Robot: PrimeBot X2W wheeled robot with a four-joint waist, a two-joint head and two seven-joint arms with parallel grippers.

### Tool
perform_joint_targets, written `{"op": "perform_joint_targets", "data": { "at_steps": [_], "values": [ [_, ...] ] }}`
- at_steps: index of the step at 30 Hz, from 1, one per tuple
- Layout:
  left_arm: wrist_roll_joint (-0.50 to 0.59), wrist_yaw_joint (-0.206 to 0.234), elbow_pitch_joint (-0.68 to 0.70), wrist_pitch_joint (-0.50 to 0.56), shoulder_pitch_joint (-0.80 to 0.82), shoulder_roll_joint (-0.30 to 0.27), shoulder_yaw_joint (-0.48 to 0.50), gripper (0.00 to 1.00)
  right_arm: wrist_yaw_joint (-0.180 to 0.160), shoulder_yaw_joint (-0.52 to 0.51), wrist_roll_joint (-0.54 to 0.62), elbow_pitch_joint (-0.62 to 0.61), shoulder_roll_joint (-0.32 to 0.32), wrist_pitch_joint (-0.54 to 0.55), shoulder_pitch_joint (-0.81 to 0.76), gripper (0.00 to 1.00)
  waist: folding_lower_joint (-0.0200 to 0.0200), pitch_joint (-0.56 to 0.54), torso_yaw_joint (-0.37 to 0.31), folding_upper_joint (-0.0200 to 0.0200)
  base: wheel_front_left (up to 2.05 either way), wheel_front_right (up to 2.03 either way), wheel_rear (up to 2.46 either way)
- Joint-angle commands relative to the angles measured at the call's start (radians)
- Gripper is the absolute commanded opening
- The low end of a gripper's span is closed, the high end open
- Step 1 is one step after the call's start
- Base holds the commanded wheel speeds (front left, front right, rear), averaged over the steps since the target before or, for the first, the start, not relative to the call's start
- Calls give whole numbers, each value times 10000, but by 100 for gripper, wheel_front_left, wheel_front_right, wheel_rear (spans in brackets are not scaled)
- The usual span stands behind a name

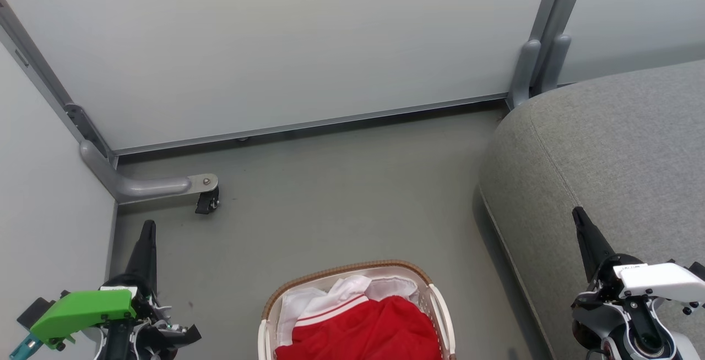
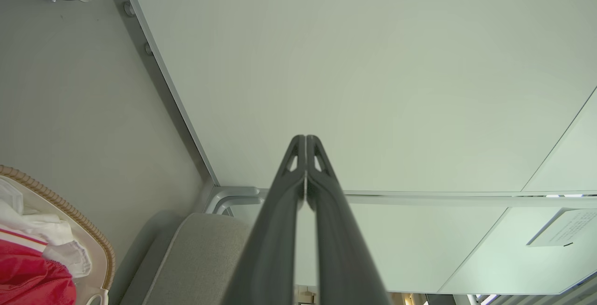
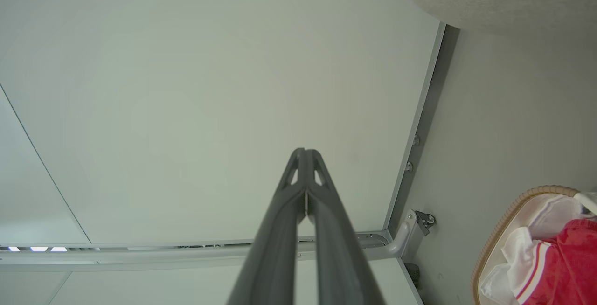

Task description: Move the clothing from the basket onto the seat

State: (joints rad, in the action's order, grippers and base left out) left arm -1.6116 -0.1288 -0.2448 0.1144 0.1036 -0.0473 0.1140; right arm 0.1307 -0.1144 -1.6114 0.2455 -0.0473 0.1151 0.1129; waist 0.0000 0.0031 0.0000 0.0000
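Basket stands on the floor, cut off by the lower edge of the head view, so I see the far rim only. Clothing lies inside it, red with a white stripe, its near part out of frame. Seat is at my right and runs off the picture. My left pincer and right pincer are both closed tight, holding nothing. Wrist label has print too small to read.

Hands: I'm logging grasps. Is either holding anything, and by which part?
Nothing is held. The left hand and right hand are both shut on empty air; the clothing lies untouched in the basket.
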Motion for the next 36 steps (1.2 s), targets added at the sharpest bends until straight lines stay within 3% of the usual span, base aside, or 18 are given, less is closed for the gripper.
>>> {"op": "perform_joint_targets", "data": {
  "at_steps": [1, 8, 9, 24, 36],
  "values": [
    [-29, -47, 14, 22, 108, -58, 18, 0, 0, -9, -33, -34, -60, 7, -98, 0, 0, 0, 0, 0, 0, 0, 0],
    [-29, -48, 14, 22, 108, -59, 18, 0, 0, -11, -33, -35, -60, 7, -98, 0, 0, 0, 0, 0, 0, 0, 0],
    [1, 0, 0, -1, 0, 0, -2, 100, 0, 1, 1, 0, 0, -2, -1, 100, 0, 0, 0, 0, 0, 0, 0],
    [321, 15, -284, -553, -264, 43, -669, 100, -3, 166, 535, 443, 83, -545, -237, 100, 0, 9, -4, 0, 0, 0, 0],
    [2066, 7, 193, -1091, -195, 26, -945, 100, -3, -108, 2744, -36, 57, -1085, -269, 100, 0, 31, -12, 0, 0, 0, 0]
  ]
}}
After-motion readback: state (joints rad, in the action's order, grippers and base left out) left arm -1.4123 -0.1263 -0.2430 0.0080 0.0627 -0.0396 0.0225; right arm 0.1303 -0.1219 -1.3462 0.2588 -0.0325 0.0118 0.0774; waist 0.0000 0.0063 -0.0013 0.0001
